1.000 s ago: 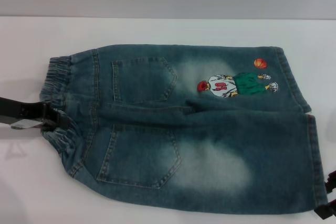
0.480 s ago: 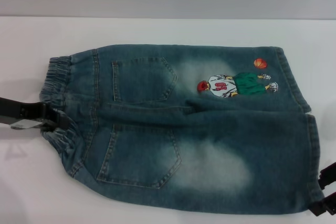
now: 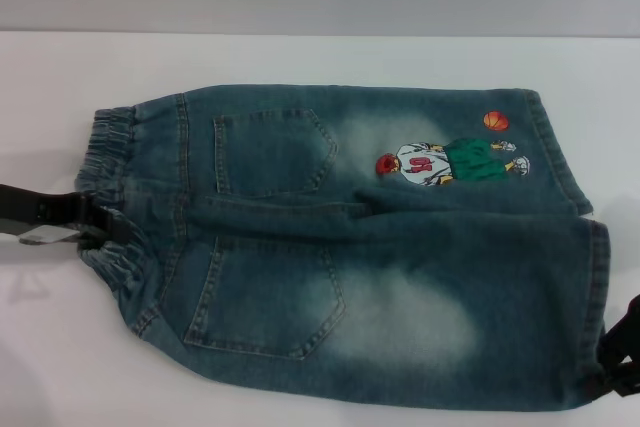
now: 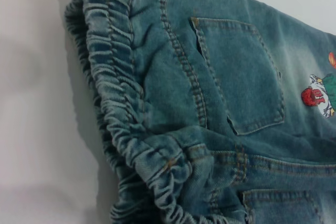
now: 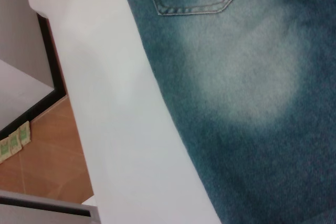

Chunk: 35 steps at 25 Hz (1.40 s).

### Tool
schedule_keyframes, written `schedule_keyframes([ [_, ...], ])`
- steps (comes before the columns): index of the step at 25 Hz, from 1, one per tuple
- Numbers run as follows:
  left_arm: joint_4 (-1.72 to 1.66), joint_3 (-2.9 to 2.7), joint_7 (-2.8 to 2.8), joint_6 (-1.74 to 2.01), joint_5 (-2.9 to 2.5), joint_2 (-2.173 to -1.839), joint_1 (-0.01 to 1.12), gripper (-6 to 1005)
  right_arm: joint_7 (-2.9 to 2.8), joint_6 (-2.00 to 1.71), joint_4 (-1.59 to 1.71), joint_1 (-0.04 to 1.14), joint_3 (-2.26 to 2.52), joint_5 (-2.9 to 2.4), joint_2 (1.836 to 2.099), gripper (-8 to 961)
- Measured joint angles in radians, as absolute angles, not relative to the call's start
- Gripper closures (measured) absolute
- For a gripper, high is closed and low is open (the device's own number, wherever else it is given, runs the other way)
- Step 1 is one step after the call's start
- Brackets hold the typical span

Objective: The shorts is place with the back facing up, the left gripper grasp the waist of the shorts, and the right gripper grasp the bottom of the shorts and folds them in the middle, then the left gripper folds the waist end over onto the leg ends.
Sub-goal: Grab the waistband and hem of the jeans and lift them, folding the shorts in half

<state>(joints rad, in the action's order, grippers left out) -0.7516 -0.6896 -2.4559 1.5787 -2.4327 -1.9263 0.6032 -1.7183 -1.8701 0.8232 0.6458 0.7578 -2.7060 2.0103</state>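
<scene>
Back-up on the white table (image 3: pixel 300 57), the shorts (image 3: pixel 350 247) lie flat, the left gripper (image 3: pixel 100 225) clamped onto the waist (image 3: pixel 110 187), the right gripper (image 3: pixel 620 357) at the near leg end, grip unclear.

A slim black arm (image 3: pixel 35 209) is seen at the left edge of the head view, flat-sided and matte. A pale grey, slightly shiny patch is seen on its underside near the end. The left gripper (image 3: pixel 100 225) is formed of dark, blocky black parts at the tip of this arm; its fingers cannot be made out separately. At the lower right edge of the same view, the right gripper (image 3: pixel 622 357) is shown only in part, as angular black pieces with hard edges. No part of either arm is shown in the wrist views.
</scene>
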Motion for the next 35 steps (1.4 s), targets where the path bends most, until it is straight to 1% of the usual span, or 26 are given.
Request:
schedule_keyframes([
  [1, -0.752, -0.688, -2.456, 1.579, -2.433, -1.926, 0.604, 891, -1.718, -1.869, 0.824, 0.646, 0.758, -2.706, 2.010, 532],
  [4, -0.752, -0.683, -2.456, 1.579, -2.433, -1.926, 0.608, 889, -1.717, -1.869, 0.825, 0.648, 0.758, -2.706, 2.010, 733],
  [10, -0.752, -0.660, -2.456, 1.582, -2.433, -1.926, 0.612, 887, -1.716, -1.868, 0.827, 0.652, 0.759, -2.706, 2.010, 953],
  [17, -0.749, -0.590, -2.456, 1.604, -2.410, -1.921, 0.620, 884, -1.701, -1.892, 0.897, 0.634, 0.746, -2.647, 2.014, 955],
  [21, -0.744, -0.494, -2.456, 1.629, -2.313, -1.916, 0.615, 882, -1.686, -1.901, 0.943, 0.611, 0.726, -2.559, 2.005, 955],
  [24, -0.743, -0.446, -2.458, 1.632, -2.246, -1.915, 0.605, 881, -1.650, -1.892, 0.955, 0.603, 0.644, -2.485, 2.003, 955],
  [26, -0.743, -0.433, -2.459, 1.620, -2.207, -1.915, 0.596, 880, -1.626, -1.884, 0.945, 0.597, 0.581, -2.415, 1.997, 955],
  [30, -0.742, -0.424, -2.458, 1.595, -2.156, -1.925, 0.586, 878, -1.605, -1.855, 0.896, 0.572, 0.520, -2.247, 1.972, 955],
  [31, -0.742, -0.423, -2.455, 1.583, -2.140, -1.929, 0.583, 878, -1.602, -1.842, 0.883, 0.565, 0.515, -2.210, 1.969, 955],
  [33, -0.743, -0.422, -2.449, 1.559, -2.121, -1.938, 0.577, 877, -1.602, -1.808, 0.858, 0.552, 0.510, -2.145, 1.968, 956],
  [35, -0.743, -0.422, -2.440, 1.517, -2.110, -1.951, 0.571, 876, -1.598, -1.758, 0.829, 0.540, 0.510, -2.098, 1.972, 956],
])
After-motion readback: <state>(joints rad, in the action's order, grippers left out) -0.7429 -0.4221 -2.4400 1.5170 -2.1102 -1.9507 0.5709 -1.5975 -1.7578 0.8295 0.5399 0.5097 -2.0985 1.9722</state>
